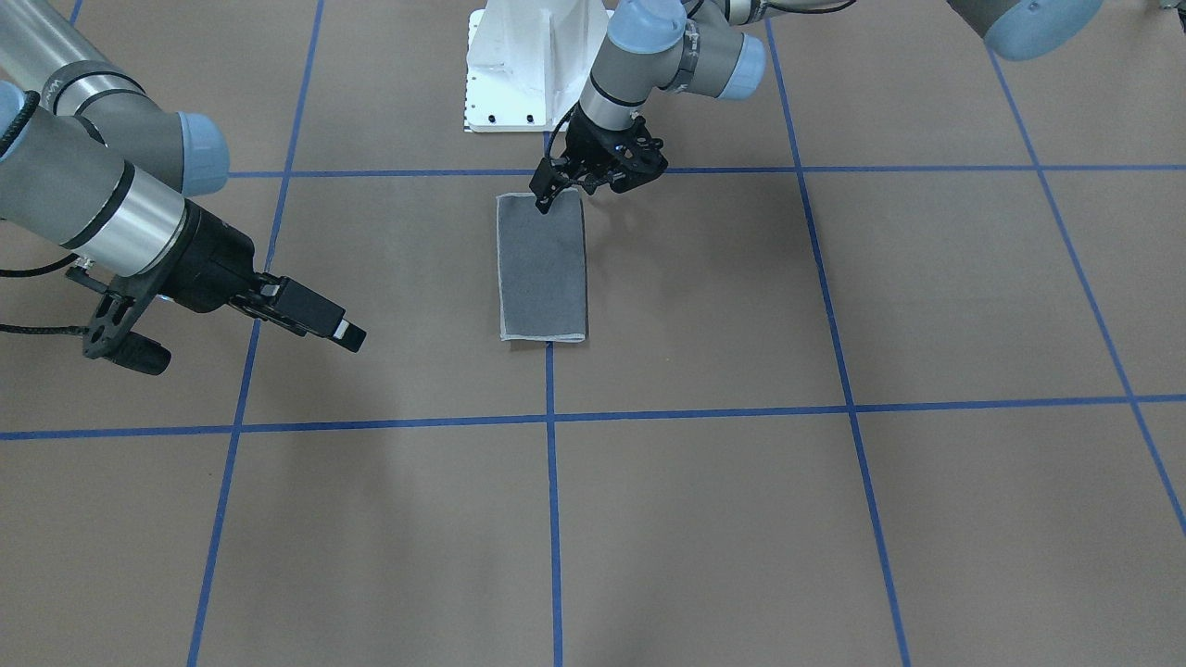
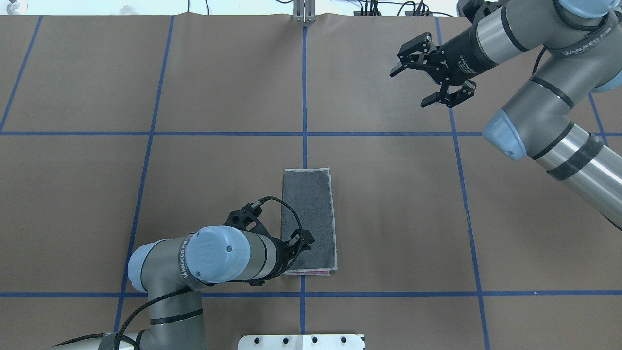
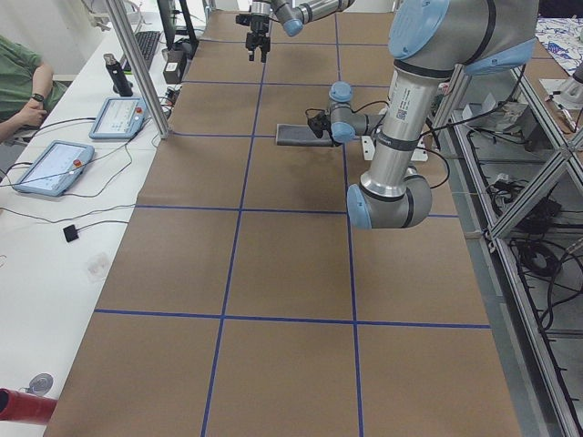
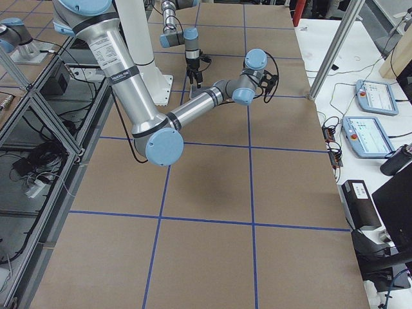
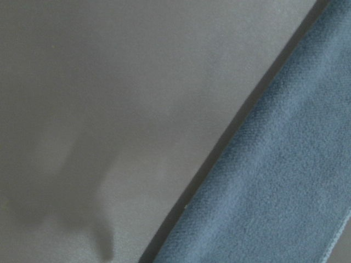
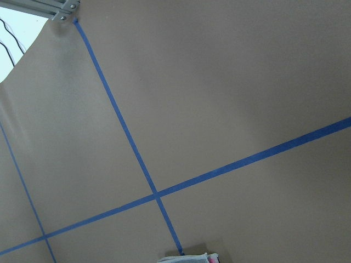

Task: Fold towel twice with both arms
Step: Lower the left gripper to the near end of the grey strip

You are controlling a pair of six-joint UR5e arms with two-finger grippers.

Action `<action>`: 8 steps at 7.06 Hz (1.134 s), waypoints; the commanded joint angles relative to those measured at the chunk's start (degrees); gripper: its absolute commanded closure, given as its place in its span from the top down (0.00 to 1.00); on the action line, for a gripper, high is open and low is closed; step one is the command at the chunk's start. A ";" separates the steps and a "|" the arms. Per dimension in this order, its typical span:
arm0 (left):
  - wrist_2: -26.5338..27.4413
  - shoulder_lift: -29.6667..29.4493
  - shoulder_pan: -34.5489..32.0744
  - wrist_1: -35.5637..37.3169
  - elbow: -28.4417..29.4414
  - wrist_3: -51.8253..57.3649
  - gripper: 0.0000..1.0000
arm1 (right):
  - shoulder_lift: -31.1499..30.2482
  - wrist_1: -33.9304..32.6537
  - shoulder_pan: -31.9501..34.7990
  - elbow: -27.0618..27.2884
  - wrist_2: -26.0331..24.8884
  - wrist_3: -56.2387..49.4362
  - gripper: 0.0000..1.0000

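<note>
Closest to the robot-side edge of the worktop (image 2: 218,194) sits the white pedestal base (image 2: 301,341). Just beyond it the left arm (image 2: 214,255) bends in low, and its left claw (image 2: 299,243) comes down over the towel's robot-side end, at the corner on the robot's left. In the front-facing view we see the jaws spread apart with one fingertip (image 1: 542,202) at that corner. We cannot tell whether it touches the cloth.

The towel (image 2: 313,214) lies flat as a narrow rectangle, doubled over once, with its long sides running away from the robot. Its dark grey terry face is up, light grey stitching runs along the edges, and a thin pink sliver (image 2: 318,273) peeks out at the robot-side short end. It covers the central blue tape line (image 2: 304,97), mostly on the robot's right of it, in the middle of the worktop's width and nearer the robot-side edge than the far one.

Well apart from it, towards the far right corner of the worktop, the right claw (image 2: 412,87) hangs above the brown paper, jaws wide and holding nothing.
</note>
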 commanded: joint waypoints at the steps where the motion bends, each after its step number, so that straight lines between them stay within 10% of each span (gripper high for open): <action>1: -0.05 -0.18 0.09 0.04 0.26 0.34 0.89 | -0.06 0.00 0.07 -0.03 0.01 -0.01 1.00; 8: 0.04 -0.27 0.09 -0.48 1.31 0.35 0.85 | -0.06 0.18 0.07 -0.03 -0.08 -0.01 1.00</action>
